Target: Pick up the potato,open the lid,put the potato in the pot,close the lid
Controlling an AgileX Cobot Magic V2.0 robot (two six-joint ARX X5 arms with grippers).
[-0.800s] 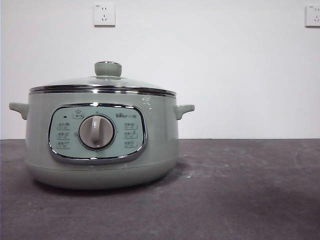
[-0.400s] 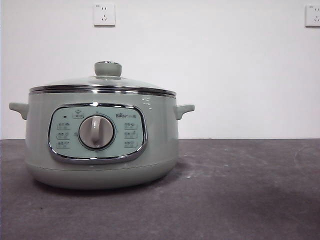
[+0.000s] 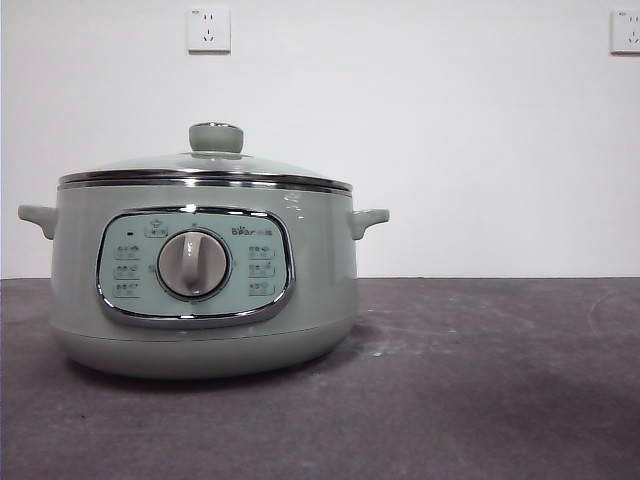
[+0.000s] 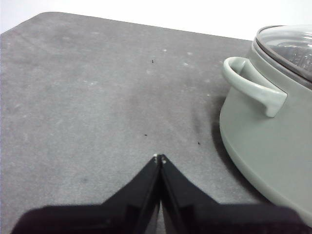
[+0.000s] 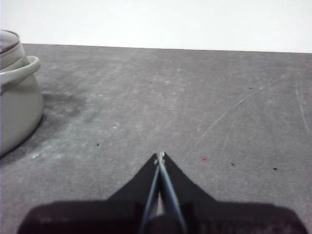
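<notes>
The left end effector (image 4: 159, 158) has its two black jaws pressed together, tip against tip, and it grips nothing. It hangs above bare desk, near the pot's side handle (image 4: 253, 85) but not touching it. The right end effector (image 5: 160, 156) is closed in the same way and also empty, over open desk on the other side, well apart from the pot. I judge that both arms are waiting, one at each side, so that either can reach in.

The large round pale sage-green electric pot (image 3: 205, 275) stands on the desk with its chrome-framed control panel and central dial (image 3: 193, 264) turned toward the front camera. The shallow domed glass lid (image 3: 200, 165) with chrome rim sits closed on the pot, with its round green knob (image 3: 216, 137) on top, free to be grasped from above. The potato is not visible in any view; whether it is already inside the pot or somewhere out of frame, I cannot tell.

The desk (image 3: 480, 380) is dark grey and matte, with faint pale scratches and small specks. Behind it is a plain white wall with two white power sockets (image 3: 208, 29), one above the pot and one at the far corner.
</notes>
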